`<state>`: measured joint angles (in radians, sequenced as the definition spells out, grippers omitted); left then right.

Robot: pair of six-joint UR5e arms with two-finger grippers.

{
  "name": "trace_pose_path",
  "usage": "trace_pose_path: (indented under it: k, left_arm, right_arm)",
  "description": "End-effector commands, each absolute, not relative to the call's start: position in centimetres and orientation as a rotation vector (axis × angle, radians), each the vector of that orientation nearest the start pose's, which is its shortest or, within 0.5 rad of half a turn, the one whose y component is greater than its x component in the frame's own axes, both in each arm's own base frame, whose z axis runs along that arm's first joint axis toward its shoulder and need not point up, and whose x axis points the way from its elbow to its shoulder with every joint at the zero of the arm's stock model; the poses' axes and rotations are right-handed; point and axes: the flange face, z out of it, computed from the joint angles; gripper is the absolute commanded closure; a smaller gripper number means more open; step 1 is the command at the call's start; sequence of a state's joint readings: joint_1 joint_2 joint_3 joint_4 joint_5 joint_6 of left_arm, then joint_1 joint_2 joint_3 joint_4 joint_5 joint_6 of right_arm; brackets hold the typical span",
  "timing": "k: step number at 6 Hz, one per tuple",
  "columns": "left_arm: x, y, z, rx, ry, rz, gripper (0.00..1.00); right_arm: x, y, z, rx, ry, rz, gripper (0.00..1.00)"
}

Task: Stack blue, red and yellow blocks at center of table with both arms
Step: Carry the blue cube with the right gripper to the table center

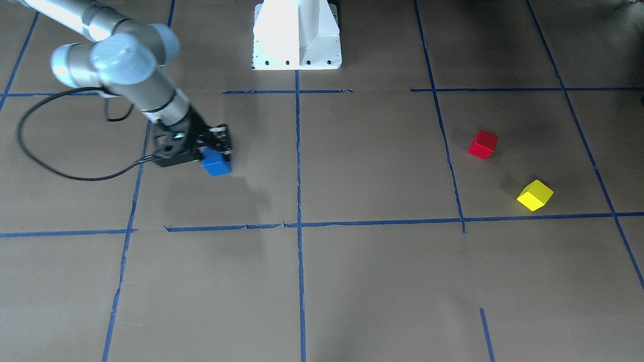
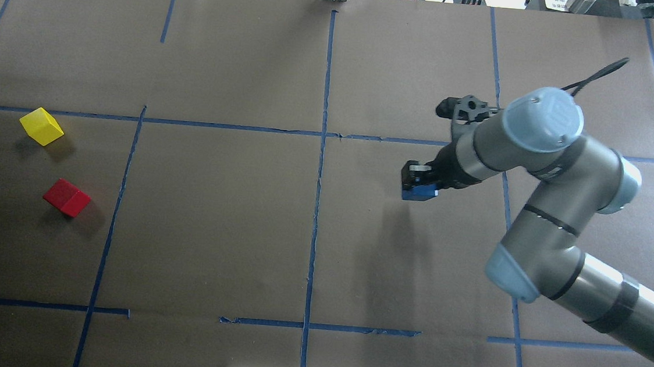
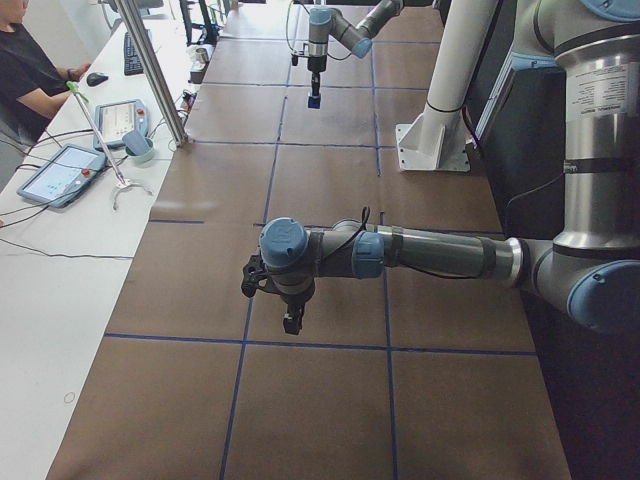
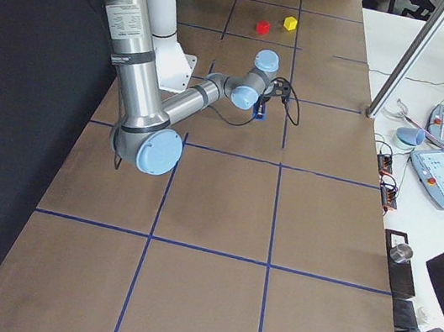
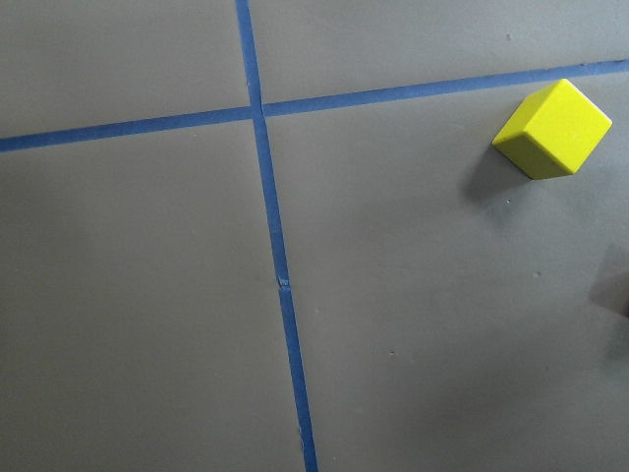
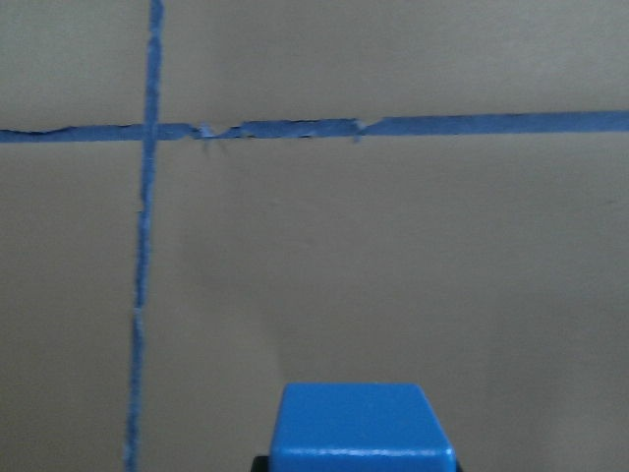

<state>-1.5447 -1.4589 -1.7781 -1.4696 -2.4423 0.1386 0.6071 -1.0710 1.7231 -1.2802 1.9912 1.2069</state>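
My right gripper (image 1: 215,153) is shut on the blue block (image 1: 216,164) and holds it just above the table on my right side, right of the center line. It also shows in the overhead view (image 2: 419,189), and the block fills the bottom of the right wrist view (image 6: 362,428). The red block (image 2: 66,198) and the yellow block (image 2: 42,126) lie apart on the far left of the table. The yellow block shows in the left wrist view (image 5: 552,129). My left gripper (image 3: 291,322) shows only in the exterior left view, and it is empty, but I cannot tell whether it is open or closed.
The white robot base (image 1: 297,35) stands at the table's middle rear edge. Blue tape lines (image 2: 321,148) cross at the table center. A side bench with tablets (image 3: 60,175) and an operator (image 3: 25,70) runs along the far long side.
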Motion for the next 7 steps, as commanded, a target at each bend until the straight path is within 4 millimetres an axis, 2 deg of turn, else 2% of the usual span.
trace_pose_path:
  k: [1, 2, 3, 4, 6, 7]
  left_arm:
    - [-4.6, -44.4, 61.2, 0.048, 0.871, 0.152, 0.00]
    - [-4.5, -44.3, 61.0, 0.050, 0.872, 0.152, 0.00]
    - [-4.6, -44.4, 60.5, 0.060, 0.872, 0.152, 0.00]
    - [-4.5, -44.4, 60.5, 0.059, 0.872, 0.154, 0.00]
    - [-4.6, -44.4, 60.4, 0.061, 0.872, 0.153, 0.00]
    - [-4.6, -44.4, 60.3, 0.064, 0.872, 0.154, 0.00]
  right_arm:
    - [-55.2, -43.9, 20.1, 0.037, -0.935, 0.098, 1.00]
    - [-58.1, -44.8, 19.4, 0.023, -0.906, 0.097, 1.00]
    - [-59.6, -45.3, 19.3, 0.005, -0.887, 0.115, 1.00]
    - [-61.0, -45.0, 20.5, -0.016, -0.856, 0.118, 0.99]
    - [-62.3, -44.1, 21.0, -0.024, -0.841, 0.091, 0.97]
    - [-62.7, -44.3, 20.2, -0.018, -0.843, 0.076, 0.96]
